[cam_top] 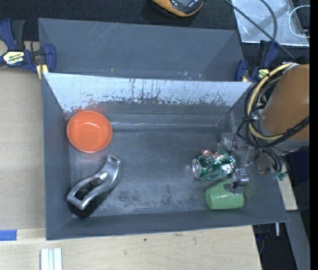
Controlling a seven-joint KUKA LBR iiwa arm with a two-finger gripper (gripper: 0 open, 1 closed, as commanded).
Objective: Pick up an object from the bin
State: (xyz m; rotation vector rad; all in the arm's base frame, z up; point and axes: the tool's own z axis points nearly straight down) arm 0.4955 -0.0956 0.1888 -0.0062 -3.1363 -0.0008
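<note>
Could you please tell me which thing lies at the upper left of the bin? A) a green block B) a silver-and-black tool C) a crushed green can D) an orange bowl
D: the orange bowl sits upper left; the crushed can and green block lie at the right by the gripper.

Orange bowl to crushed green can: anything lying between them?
No. In the camera view, only bare bin floor runs between the orange bowl and the crushed green can.

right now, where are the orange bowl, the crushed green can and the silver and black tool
orange bowl [89,131], camera view, middle of its inside
crushed green can [214,166], camera view, its dented side
silver and black tool [106,176], camera view, its silver upper end
</note>
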